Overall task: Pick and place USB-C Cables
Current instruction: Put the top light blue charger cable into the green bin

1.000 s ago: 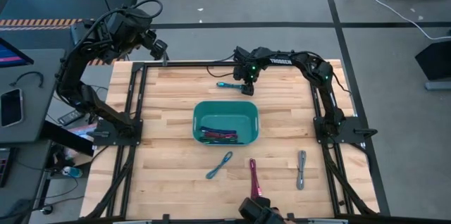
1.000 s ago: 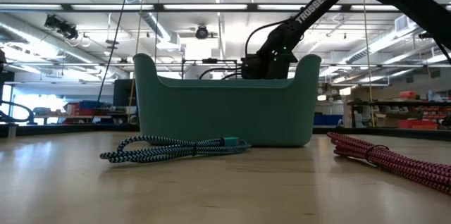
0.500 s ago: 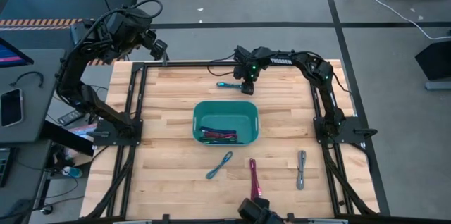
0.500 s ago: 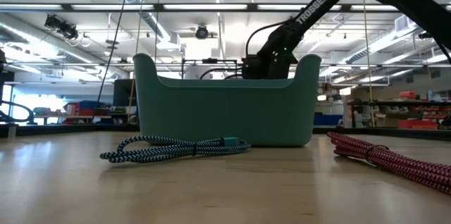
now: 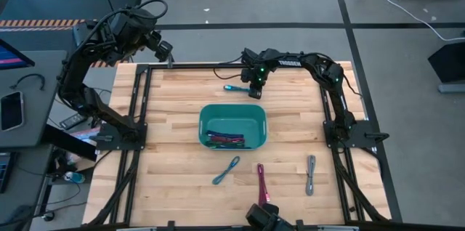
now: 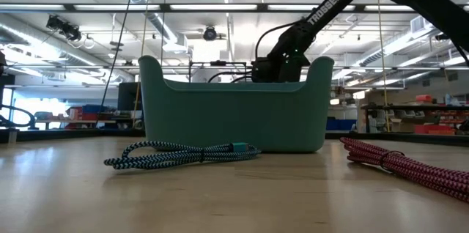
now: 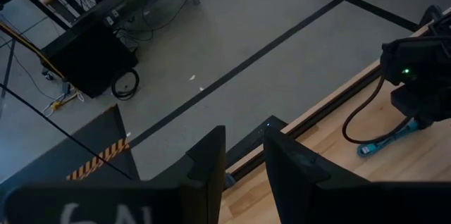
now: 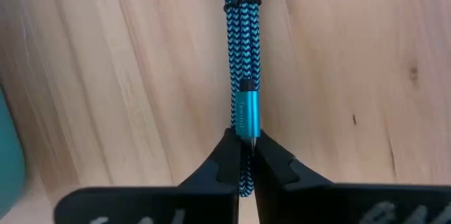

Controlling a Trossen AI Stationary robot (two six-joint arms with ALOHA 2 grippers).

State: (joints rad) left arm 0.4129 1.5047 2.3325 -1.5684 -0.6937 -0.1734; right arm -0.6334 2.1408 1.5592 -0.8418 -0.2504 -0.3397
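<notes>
A cyan USB-C cable (image 8: 239, 48), bundled with a black tie, lies on the wood near the table's far edge (image 5: 234, 86). My right gripper (image 8: 243, 145) stands over its right end (image 5: 254, 90) and is shut on it. More cables lie inside the teal bin (image 5: 232, 111) at the table's middle. Near the front edge lie a blue striped cable (image 5: 226, 171), a magenta one (image 5: 261, 180) and a grey one (image 5: 311, 174). My left gripper (image 7: 243, 157) hangs open and holds nothing, high above the far left corner (image 5: 166, 51). My right gripper pinches the cyan cable between its two fingers at the bundle's right end, just behind the metal connector (image 8: 246, 115). The fingers come steeply from above. The bundle lies flat on the table and stretches away from the fingers toward the table's left.
In the low view the bin (image 6: 234, 108) hides the right gripper; only the arm (image 6: 282, 57) shows behind it. The blue striped cable (image 6: 183, 154) and the magenta one (image 6: 410, 165) lie in front of the bin. A black frame (image 5: 145, 107) borders the table.
My right gripper has shut on the end of the cyan cable without shifting its place. The cable lies on the table where it lay before.
</notes>
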